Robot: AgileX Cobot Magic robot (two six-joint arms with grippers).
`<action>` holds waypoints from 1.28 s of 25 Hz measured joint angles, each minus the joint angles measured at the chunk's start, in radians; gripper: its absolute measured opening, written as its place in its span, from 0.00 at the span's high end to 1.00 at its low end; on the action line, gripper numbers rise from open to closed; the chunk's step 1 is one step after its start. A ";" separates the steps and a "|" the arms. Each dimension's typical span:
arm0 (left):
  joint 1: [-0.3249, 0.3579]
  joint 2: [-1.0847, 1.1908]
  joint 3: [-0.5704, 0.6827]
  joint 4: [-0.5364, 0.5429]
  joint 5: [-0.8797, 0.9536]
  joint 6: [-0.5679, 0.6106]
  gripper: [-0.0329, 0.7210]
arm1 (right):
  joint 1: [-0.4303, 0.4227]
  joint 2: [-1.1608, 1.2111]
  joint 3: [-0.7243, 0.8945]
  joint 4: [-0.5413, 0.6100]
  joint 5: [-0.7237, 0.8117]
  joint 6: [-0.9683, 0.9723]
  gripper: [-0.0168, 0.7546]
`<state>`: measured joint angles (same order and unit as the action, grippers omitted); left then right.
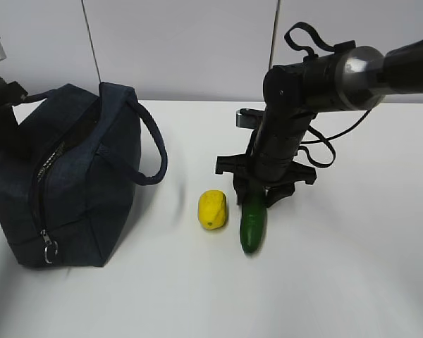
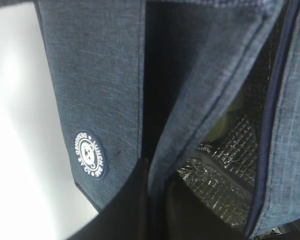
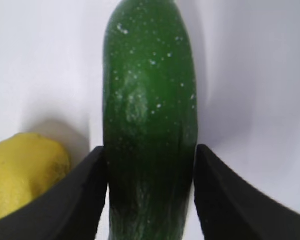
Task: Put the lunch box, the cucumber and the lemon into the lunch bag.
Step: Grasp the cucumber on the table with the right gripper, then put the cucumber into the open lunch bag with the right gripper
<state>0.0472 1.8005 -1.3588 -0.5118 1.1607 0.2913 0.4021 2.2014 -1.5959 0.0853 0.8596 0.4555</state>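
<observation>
Resting on the white bench are one lemon, one cucumber just beside it, and one navy lunch bag to the left, its zipper open on silver lining. Both fingers of the right hand press the cucumber's sides; the left hand pinches the bag's fabric edge. Pale wall panels stand behind.

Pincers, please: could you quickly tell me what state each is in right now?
Left pincer: closed on the lunch bag wall at its opening.
Right pincer: closed on the cucumber.
</observation>
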 joint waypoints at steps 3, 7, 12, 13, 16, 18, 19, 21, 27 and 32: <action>0.000 0.000 0.000 0.000 0.000 0.000 0.97 | 0.000 0.000 0.000 -0.006 0.000 0.000 0.44; 0.000 0.000 0.000 0.000 0.000 0.000 0.97 | 0.000 0.000 0.000 -0.007 0.000 0.001 0.44; 0.000 0.000 0.000 0.000 0.000 0.000 0.97 | 0.000 0.000 0.000 -0.007 0.004 0.001 0.47; 0.000 0.000 0.000 0.000 0.000 0.000 0.97 | 0.000 0.000 0.000 -0.007 0.006 0.002 0.49; 0.000 0.000 0.000 0.000 0.000 0.000 0.97 | 0.000 0.000 0.000 -0.008 0.008 0.002 0.52; 0.000 0.000 0.000 0.000 0.000 0.000 0.97 | 0.000 0.000 -0.002 -0.008 0.011 0.002 0.54; 0.000 0.000 0.000 0.000 0.000 0.000 0.97 | 0.000 0.000 -0.004 -0.009 0.013 0.002 0.54; 0.000 0.000 0.000 -0.007 0.004 0.000 0.97 | 0.000 0.000 -0.004 -0.007 0.029 0.002 0.54; 0.000 0.000 0.000 -0.072 0.023 0.017 0.97 | 0.000 -0.019 -0.021 0.020 0.129 -0.029 0.54; 0.000 0.000 0.000 -0.127 0.031 0.048 0.97 | 0.000 -0.079 -0.078 0.028 0.218 -0.066 0.54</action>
<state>0.0472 1.8005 -1.3588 -0.6391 1.1915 0.3389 0.4021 2.1225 -1.6735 0.1132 1.0779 0.3894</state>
